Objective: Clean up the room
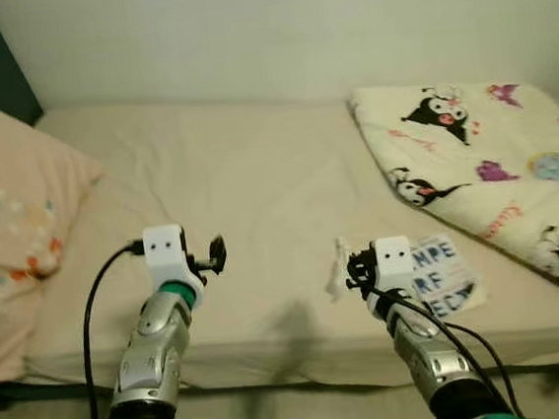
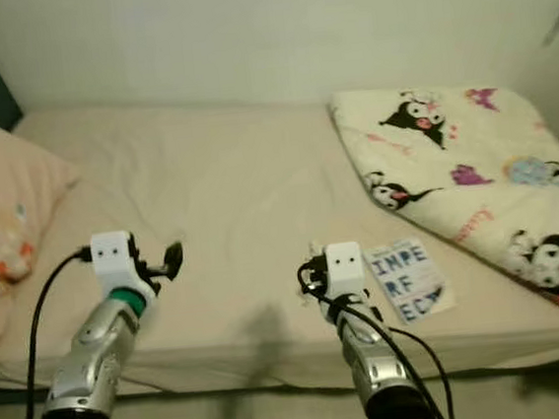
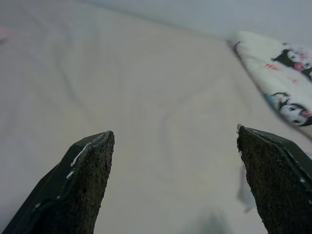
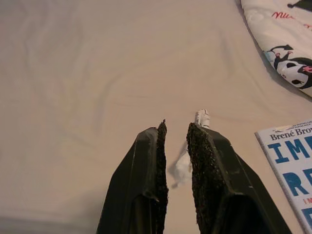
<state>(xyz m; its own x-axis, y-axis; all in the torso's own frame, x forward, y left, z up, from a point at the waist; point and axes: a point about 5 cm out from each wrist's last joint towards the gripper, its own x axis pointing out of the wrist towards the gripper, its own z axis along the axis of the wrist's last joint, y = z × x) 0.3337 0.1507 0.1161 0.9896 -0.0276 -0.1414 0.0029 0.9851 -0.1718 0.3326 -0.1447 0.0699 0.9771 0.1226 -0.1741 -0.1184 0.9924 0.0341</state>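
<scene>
Now right gripper [image 4: 174,141] fingers nearly together above white scrap [image 4: 184,165] on bed [image 1: 248,193], beside book [image 1: 442,275]; left gripper [image 3: 175,146] wide apart over bed.

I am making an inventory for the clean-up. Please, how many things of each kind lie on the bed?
Pillow: 1
Folded cartoon blanket: 1
Book: 1
Crumpled white paper scrap: 1, below the nearly closed fingers of the right gripper
Total: 4
</scene>
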